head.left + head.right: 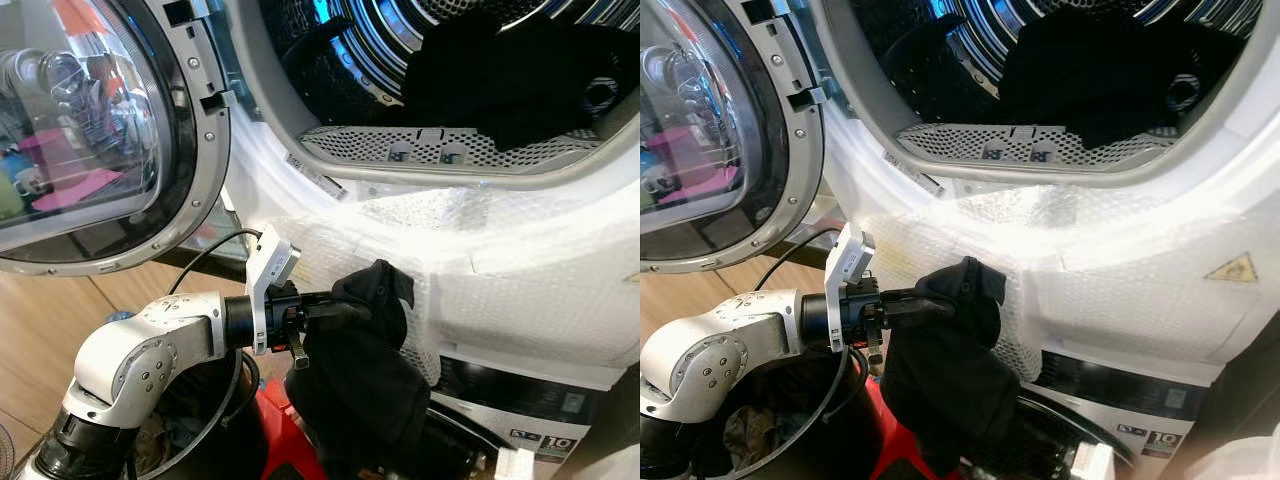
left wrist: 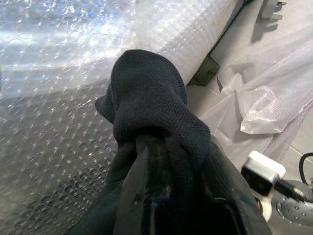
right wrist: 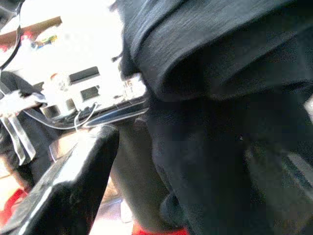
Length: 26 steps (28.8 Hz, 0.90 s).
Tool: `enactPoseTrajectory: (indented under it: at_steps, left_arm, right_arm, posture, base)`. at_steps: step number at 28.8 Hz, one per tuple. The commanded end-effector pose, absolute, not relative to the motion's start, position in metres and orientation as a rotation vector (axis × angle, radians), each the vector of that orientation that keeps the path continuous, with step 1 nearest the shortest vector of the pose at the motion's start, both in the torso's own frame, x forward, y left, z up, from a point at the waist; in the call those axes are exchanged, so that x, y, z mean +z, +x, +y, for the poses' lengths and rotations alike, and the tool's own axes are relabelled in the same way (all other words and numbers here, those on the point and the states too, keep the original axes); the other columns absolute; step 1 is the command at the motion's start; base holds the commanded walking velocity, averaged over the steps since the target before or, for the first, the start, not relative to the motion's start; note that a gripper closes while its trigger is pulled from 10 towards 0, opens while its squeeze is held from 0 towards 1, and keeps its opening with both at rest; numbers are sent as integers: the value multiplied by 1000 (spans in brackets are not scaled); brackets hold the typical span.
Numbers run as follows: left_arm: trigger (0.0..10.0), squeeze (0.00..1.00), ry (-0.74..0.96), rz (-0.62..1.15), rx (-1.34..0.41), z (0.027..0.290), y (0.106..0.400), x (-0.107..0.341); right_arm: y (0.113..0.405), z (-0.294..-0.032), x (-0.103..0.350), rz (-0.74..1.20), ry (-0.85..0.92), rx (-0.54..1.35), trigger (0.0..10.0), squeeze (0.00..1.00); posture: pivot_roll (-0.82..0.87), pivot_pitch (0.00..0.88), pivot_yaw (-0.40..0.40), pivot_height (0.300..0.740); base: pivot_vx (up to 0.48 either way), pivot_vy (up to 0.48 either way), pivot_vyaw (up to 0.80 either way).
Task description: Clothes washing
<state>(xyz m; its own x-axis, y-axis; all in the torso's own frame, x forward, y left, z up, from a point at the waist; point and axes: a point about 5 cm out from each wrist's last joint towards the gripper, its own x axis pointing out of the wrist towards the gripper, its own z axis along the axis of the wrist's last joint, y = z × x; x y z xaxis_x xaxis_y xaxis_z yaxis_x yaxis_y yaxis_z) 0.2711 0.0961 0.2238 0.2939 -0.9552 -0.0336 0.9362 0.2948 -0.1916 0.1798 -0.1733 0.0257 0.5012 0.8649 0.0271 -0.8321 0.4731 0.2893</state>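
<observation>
A white dryer (image 1: 520,270) wrapped in bubble wrap (image 1: 500,290) takes up the upper right of the frame, its round door (image 1: 100,130) swung open at upper left. Dark clothes (image 1: 520,75) lie in the drum (image 1: 400,60) at the top. At lower centre the left gripper (image 1: 335,313) is clenched on a black garment (image 1: 365,380), which bunches over the fingertips and hangs down in front of the wrap. A basket (image 1: 215,420) with more laundry sits at lower left. In the right wrist view, dark cloth lies beside one black finger (image 3: 73,191); I cannot tell that gripper's state.
</observation>
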Motion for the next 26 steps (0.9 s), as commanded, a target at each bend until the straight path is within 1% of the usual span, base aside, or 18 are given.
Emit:
enactPoseTrajectory:
  at_steps: [1,2,3,4,5,8,10,12,13,14,15,16,18,20,22,24,26]
  left_arm:
    - [0,0,-127,147,-1259,96,273,229]
    - [0,0,-128,146,-1264,96,273,229]
    - [0,0,-128,146,-1264,96,273,229]
    - [0,0,-130,147,-1268,95,273,229]
    - [0,0,-131,149,-1268,94,273,229]
    - [0,0,-130,151,-1271,94,273,229]
    - [0,0,-132,154,-1271,94,273,229]
    - [0,0,-133,156,-1273,94,273,229]
    - [0,0,-133,158,-1274,93,272,229]
    - [0,0,-133,158,-1274,93,272,229]
    - [0,0,-137,160,-1277,92,272,228]
    - [0,0,-136,160,-1277,92,271,228]
    - [0,0,-134,162,-1284,90,270,228]
    - [0,0,-133,166,-1285,90,271,227]
    - [0,0,-132,167,-1285,90,271,226]
    - [0,0,-130,167,-1284,88,272,226]
    - [0,0,-130,155,-1282,84,275,229]
  right_arm:
    - [179,-163,22,171,235,1076,10000,1000]
    - [177,-159,12,257,146,1096,10000,1000]
    - [177,-159,12,257,146,1096,10000,1000]
    - [181,-155,8,253,127,1055,10000,647]
    - [187,-153,8,236,129,1000,10000,0]
    - [197,-151,9,201,107,919,10000,0]
    - [204,-150,12,165,136,851,10000,0]
    - [204,-148,15,143,142,857,10000,0]
    - [208,-150,16,127,139,808,10000,0]
    - [208,-150,16,127,139,808,10000,0]
    - [213,-150,19,90,152,745,10000,0]
    - [213,-150,20,84,158,744,10000,0]
    - [208,-144,23,64,198,792,10000,0]
    - [199,-136,27,63,237,906,10000,0]
    - [197,-135,27,68,248,930,10000,0]
    - [191,-129,29,72,242,1018,10000,0]
    - [191,-126,32,71,237,1055,10000,0]
  posture:
    - [-31,0,253,740]
    - [-35,0,255,740]
    - [-35,0,255,740]
    - [-37,0,258,740]
    - [-36,0,262,740]
    - [-32,0,264,740]
    - [-32,0,264,740]
    - [-30,0,267,740]
    - [-32,0,268,740]
    - [-32,0,268,740]
    - [-32,0,268,740]
    - [-32,0,268,740]
    - [-32,0,268,740]
    - [-37,0,269,740]
    - [-37,0,269,740]
    - [-39,0,271,740]
    - [-39,0,271,740]
  base:
    - [0,0,0]
    - [0,0,0]
    - [0,0,0]
    - [0,0,0]
    - [0,0,0]
    - [0,0,0]
    - [0,0,0]
    - [0,0,0]
    - [0,0,0]
    - [0,0,0]
    - [0,0,0]
    - [0,0,0]
    - [0,0,0]
    - [0,0,0]
    - [0,0,0]
    - [0,0,0]
    - [0,0,0]
